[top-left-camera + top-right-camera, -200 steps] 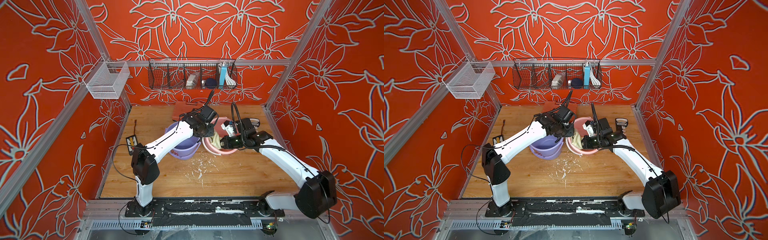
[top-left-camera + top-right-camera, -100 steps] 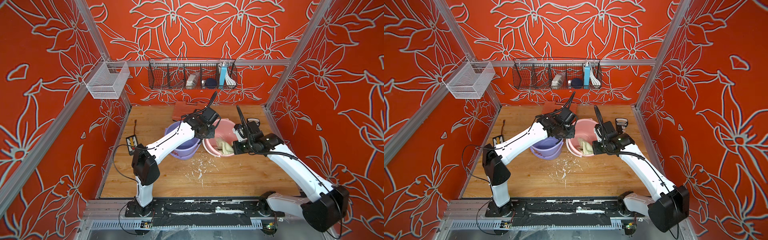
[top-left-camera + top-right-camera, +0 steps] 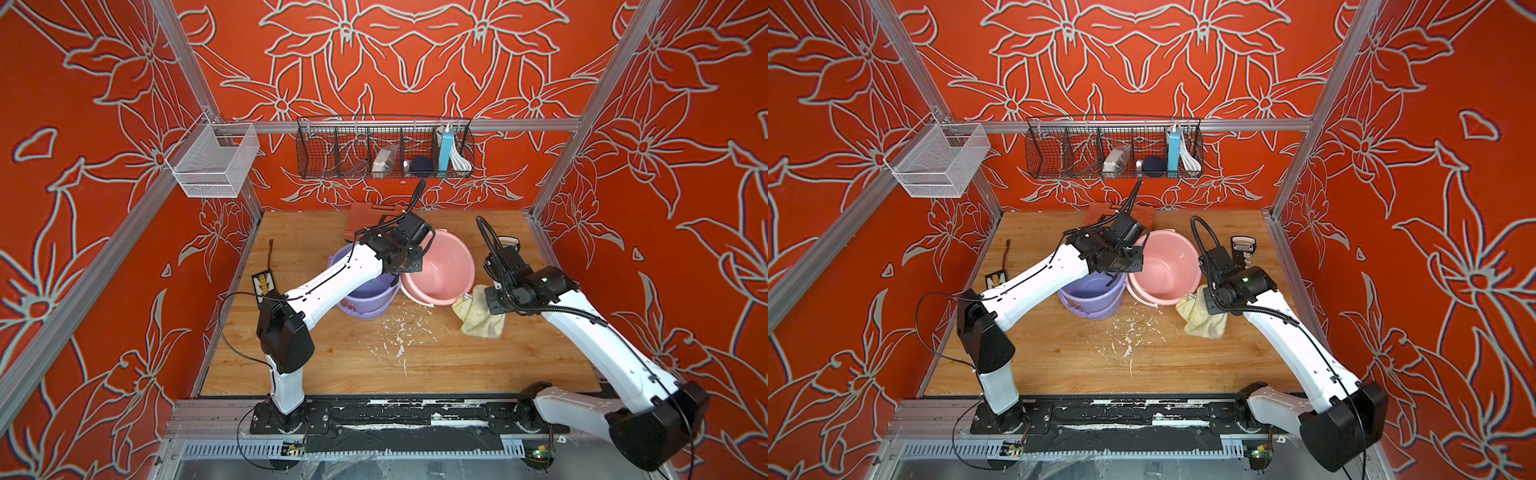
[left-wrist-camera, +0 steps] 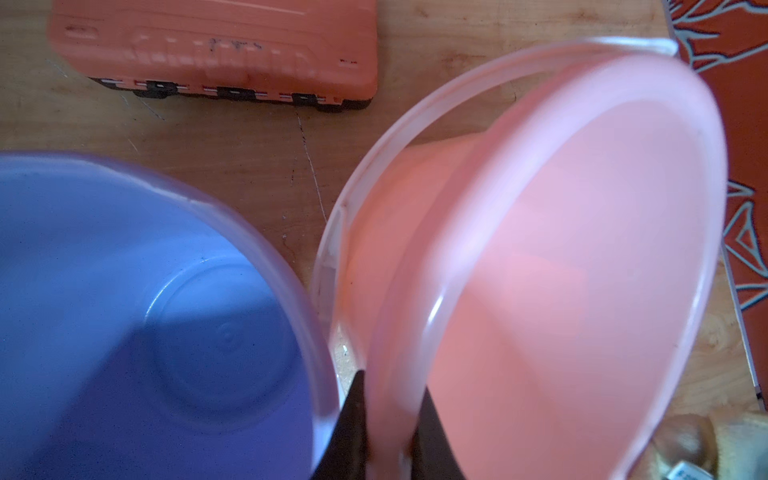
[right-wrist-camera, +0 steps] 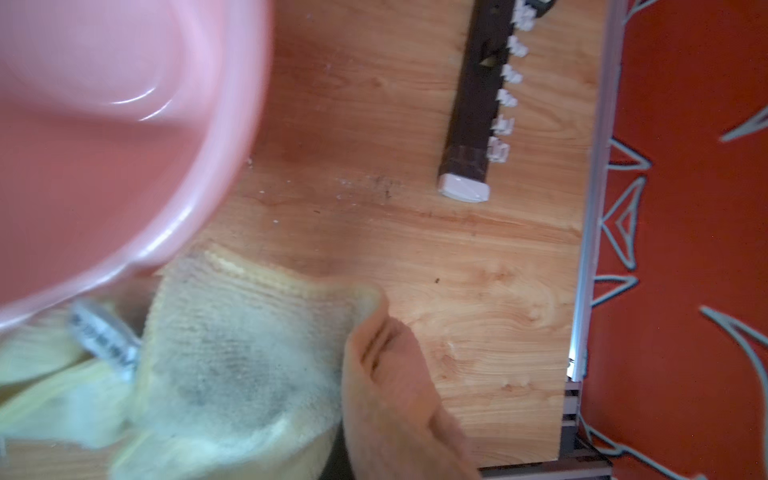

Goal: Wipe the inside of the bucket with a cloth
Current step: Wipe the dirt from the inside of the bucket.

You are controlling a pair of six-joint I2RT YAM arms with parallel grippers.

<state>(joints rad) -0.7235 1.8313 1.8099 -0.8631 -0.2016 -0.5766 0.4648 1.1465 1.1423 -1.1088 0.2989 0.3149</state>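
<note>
Here, left jaws clamp the pink bucket (image 3: 444,270) rim; right jaws grip the cloth (image 3: 478,318) just outside it

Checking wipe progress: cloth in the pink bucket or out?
Out. The cloth hangs from the right jaws beside the pink bucket, whose inside shows bare in both top views.

- Orange walls (image 3: 415,62) printed with grey-outlined lilies enclose the cell on three sides.
- A black wire basket (image 3: 384,147) hangs from the aluminium rail (image 3: 519,124) across the back wall.
- Left of that basket hangs a white mesh bin (image 3: 212,162).
- Below the basket lies a light wooden floor (image 3: 332,361), flecked with white scraps (image 3: 399,340).
</note>
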